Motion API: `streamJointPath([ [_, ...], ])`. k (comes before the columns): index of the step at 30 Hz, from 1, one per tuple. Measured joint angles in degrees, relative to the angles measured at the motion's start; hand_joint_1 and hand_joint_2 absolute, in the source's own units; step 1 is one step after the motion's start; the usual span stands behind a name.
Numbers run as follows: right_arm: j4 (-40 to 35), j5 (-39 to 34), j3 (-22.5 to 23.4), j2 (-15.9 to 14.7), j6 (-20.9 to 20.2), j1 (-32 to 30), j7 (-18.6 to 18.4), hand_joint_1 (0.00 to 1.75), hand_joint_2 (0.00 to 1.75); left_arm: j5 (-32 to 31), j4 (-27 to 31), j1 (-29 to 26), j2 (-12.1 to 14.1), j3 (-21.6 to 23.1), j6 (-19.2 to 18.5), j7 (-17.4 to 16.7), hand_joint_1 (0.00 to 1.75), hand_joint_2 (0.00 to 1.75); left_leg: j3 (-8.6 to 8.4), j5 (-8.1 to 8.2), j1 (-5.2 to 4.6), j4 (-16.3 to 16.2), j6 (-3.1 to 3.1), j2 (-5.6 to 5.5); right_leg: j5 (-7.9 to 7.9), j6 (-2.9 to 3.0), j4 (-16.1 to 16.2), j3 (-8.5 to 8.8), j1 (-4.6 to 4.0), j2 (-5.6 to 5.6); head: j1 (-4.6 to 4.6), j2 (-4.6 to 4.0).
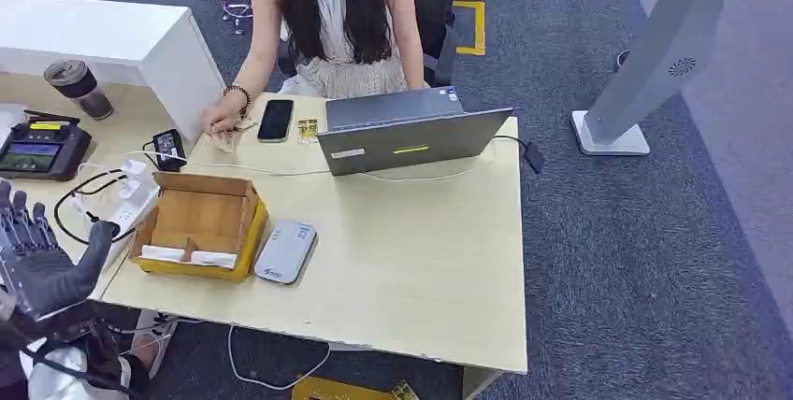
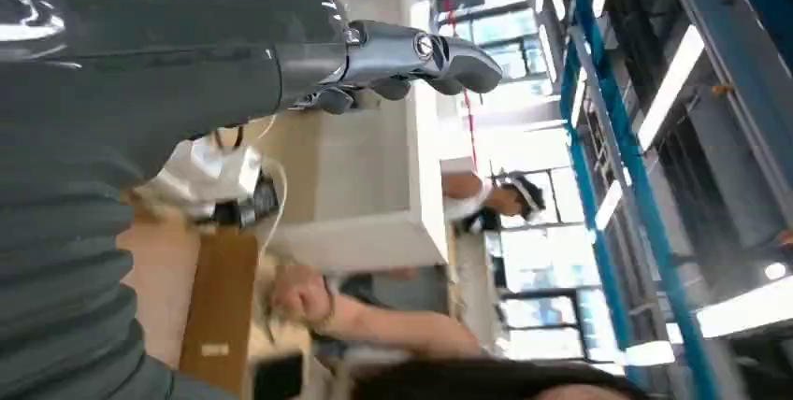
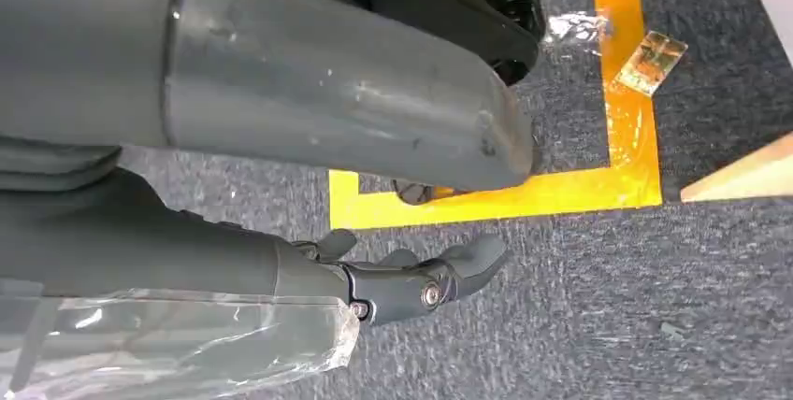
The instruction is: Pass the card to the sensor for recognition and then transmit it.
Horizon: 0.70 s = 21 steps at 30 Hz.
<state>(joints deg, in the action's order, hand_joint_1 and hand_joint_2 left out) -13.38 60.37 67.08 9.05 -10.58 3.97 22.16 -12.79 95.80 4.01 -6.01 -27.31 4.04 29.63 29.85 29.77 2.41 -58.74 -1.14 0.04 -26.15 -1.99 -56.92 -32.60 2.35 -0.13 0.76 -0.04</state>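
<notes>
The desk is showing pale beige, the box is brown with yellow sides, the laptop is grey, the carpet is dark grey-blue, the floor tape is yellow.

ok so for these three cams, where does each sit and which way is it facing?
Head view: high on the body, looking forward and down at the table, yellow cardboard box, laptop and seated person; left hand raised, fingers spread.
Left wrist view: behind the left hand, turned sideways, facing along the table toward the person and windows.
Right wrist view: on the hanging arm, facing down at carpet and yellow floor tape; right hand empty.
Shared: head and left wrist views both show the person's braceleted hand.
</notes>
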Motion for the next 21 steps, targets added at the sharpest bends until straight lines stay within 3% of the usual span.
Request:
streamJointPath([
  [3, 0.22, 1.88, -0.98, 0.0, 0.0, 0.09, -0.5, 0.0, 0.0, -30.5, -0.95, 6.1, 5.31, 6.82, 14.6, -9.04, 0.0, 1.75, 0.21, -0.21, 0.05, 0.0, -0.13, -0.03, 0.22, 0.05, -0.02, -0.15, -0.05, -0.03, -0.02, 0.0],
  [4, 0.28, 2.43, -1.42, 0.0, 0.0, 0.2, -0.81, 0.0, 0.0, -44.78, -2.34, 8.7, 7.43, 9.86, 17.98, -13.38, 0.0, 1.75, 0.29, -0.32, 0.04, 0.0, -0.08, -0.06, 0.29, 0.06, -0.03, -0.18, -0.04, -0.05, -0.02, 0.0],
  [5, 0.35, 2.8, -1.73, 0.0, 0.0, 0.33, -0.94, 0.0, 0.0, -55.7, -4.27, 11.5, 9.69, 12.48, 18.82, -17.08, 0.0, 1.75, 0.3, -0.35, 0.03, 0.0, -0.11, -0.04, 0.33, 0.1, -0.03, -0.23, -0.02, -0.04, -0.04, 0.0],
  [7, 0.39, 3.39, -2.45, 0.0, 0.0, 0.64, -1.42, 0.0, 0.0, -68.6, -9.04, 16.42, 13.36, 17.31, 17.9, -23.06, 0.0, 1.75, 0.36, -0.46, 0.03, 0.0, -0.18, 0.05, 0.51, 0.21, -0.04, -0.34, -0.03, 0.03, 0.0, 0.0],
  [9, 0.48, 3.65, -2.89, 0.02, 0.0, 0.88, -1.9, 0.0, 0.0, -73.81, -13.5, 20.35, 15.87, 21.2, 17.36, -26.47, 0.0, 1.75, 0.44, -0.53, 0.03, 0.0, -0.19, 0.29, 0.7, 0.2, -0.05, -0.48, -0.02, 0.27, -0.04, 0.0],
  [11, 0.63, 3.65, -3.28, 0.02, 0.0, 0.9, -2.08, 0.0, 0.0, -75.4, -17.39, 23.23, 17.54, 24.37, 17.34, -27.81, 0.0, 1.75, 0.48, -0.59, 0.03, 0.0, -0.21, 0.36, 0.77, 0.19, -0.06, -0.56, -0.02, 0.37, -0.04, 0.0],
  [15, 0.74, 3.65, -3.87, 0.04, 0.0, 0.9, -2.1, 0.0, 0.0, -76.07, -21.91, 26.11, 19.6, 27.77, 17.42, -28.41, 0.0, 1.75, 0.53, -0.61, 0.03, 0.0, -0.19, 0.36, 0.77, 0.19, -0.06, -0.63, -0.02, 0.4, -0.02, 0.0],
  [21, 0.74, 3.69, -4.13, 0.09, 0.0, 0.9, -2.21, 0.0, 0.0, -76.49, -23.98, 26.88, 20.76, 29.63, 17.14, -29.07, 0.0, 1.75, 0.62, -0.61, 0.03, 0.0, -0.18, 0.35, 0.77, 0.19, -0.05, -0.72, -0.02, 0.38, -0.04, 0.0],
])
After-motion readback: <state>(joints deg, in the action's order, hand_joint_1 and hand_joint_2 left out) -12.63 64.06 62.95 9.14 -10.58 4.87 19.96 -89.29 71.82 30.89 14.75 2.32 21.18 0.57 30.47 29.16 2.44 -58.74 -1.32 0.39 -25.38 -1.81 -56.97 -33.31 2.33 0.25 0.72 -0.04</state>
